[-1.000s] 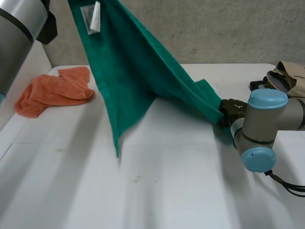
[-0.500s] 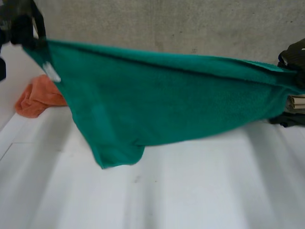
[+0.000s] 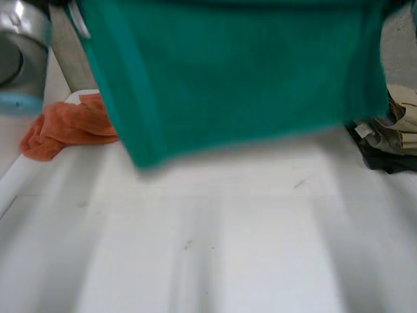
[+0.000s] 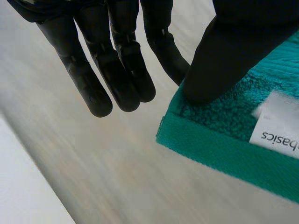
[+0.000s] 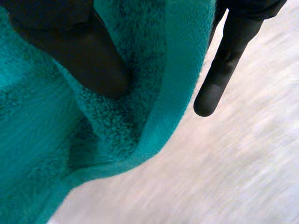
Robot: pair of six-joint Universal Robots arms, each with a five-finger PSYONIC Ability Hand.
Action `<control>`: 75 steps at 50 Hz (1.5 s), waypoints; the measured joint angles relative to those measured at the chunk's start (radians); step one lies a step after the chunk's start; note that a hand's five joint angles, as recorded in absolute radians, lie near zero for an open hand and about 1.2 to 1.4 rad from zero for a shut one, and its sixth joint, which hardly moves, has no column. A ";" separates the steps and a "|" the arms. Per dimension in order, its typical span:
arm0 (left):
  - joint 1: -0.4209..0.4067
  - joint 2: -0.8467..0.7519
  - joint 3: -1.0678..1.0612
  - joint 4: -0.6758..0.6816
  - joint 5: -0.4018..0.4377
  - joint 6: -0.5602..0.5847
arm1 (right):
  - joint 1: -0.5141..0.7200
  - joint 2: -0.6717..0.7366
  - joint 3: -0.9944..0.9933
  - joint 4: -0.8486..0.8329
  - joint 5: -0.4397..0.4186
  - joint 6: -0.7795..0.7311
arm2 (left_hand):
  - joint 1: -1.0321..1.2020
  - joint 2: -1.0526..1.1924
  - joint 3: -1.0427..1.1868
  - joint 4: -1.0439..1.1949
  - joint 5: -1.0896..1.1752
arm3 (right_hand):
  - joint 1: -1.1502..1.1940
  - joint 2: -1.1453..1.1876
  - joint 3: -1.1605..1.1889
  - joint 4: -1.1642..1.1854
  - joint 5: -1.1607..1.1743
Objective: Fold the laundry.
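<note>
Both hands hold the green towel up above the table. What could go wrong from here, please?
The left hand pinches the green towel at its very corner, beside the label; it may slip free. The hanging lower edge is well clear of the orange cloth and should not drag it when lowered.

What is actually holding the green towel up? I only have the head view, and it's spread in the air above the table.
Observer: In the left wrist view, the left hand holds a corner of the green towel under its thumb.
Operator: Which corner?
Observer: The one with the white label; it reads "basics" and sits right beside the thumb.
Operator: And the other side?
Observer: In the right wrist view, the right hand has its thumb dug into the towel just inside the hemmed edge, with one of its fingers straight beside that edge, off the cloth.
</note>
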 measured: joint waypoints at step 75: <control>0.247 0.760 -1.335 -0.557 0.255 0.614 | -0.162 -0.526 1.407 0.190 -0.112 -0.405 | 0.000 0.000 0.000 0.000 0.000 | 0.020 0.002 -0.002 -0.002 -0.027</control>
